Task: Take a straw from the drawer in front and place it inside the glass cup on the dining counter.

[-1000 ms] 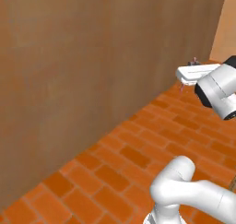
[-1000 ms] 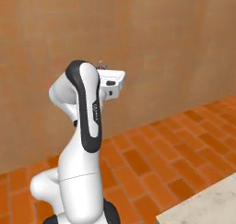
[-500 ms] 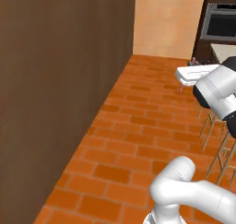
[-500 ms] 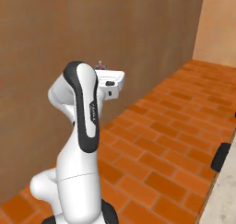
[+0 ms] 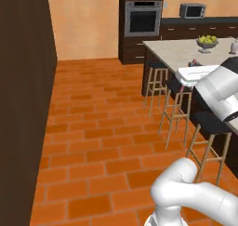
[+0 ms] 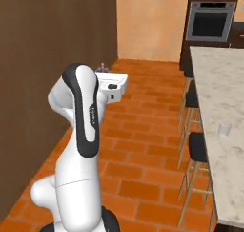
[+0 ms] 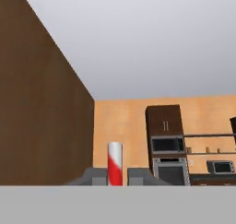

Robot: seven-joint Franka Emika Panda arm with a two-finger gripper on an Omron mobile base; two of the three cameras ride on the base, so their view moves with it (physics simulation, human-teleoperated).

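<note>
The red-and-white striped straw (image 7: 115,163) stands upright between the dark fingertips of my gripper (image 7: 115,176), which is shut on it. The white hand is raised at chest height with its gripper (image 6: 101,67) pointing upward, and the same gripper (image 5: 193,63) shows against the island's edge in the left base view. The clear glass cup (image 6: 224,129) stands on the pale marble dining counter (image 6: 209,78) near its edge, well to the right of the arm. That dining counter (image 5: 174,48) runs along the right. The drawer is out of view.
A tall dark wooden wall (image 5: 23,104) lines the left side. Bar stools (image 5: 176,88) stand along the island over orange brick floor (image 5: 102,141). A fruit bowl (image 5: 208,41) sits on the counter. A built-in oven (image 5: 143,18) is at the far end.
The whole picture has swung: the base has turned, so the wooden wall slid left and the island, stools and oven came into view. The gripper stays shut on the straw.
</note>
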